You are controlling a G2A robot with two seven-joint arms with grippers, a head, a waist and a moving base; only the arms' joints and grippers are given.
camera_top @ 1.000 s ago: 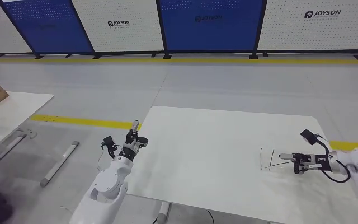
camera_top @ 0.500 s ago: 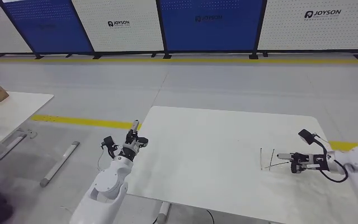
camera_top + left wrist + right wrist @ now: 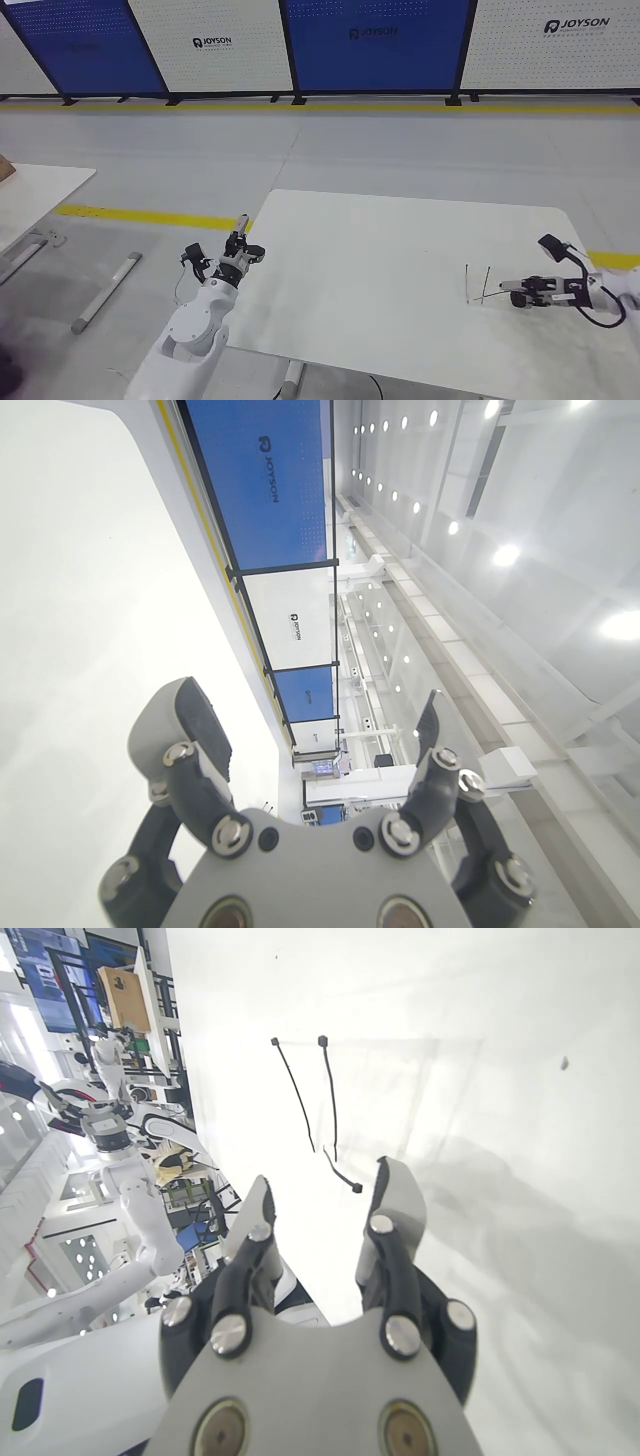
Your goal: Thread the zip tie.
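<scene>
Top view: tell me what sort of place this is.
Probably an industrial hall or robot test area: blue and white partition panels, a yellow line on the bare floor, and rows of ceiling lamps.

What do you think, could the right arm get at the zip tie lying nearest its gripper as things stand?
Probably yes: the right gripper is open, and the nearest zip tie lies flat on the table just ahead of its fingertips, with nothing between them.

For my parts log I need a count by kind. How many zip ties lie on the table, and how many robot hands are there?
Zip ties: 3
Robot hands: 2 (left hand, right hand)
Total: 5
</scene>
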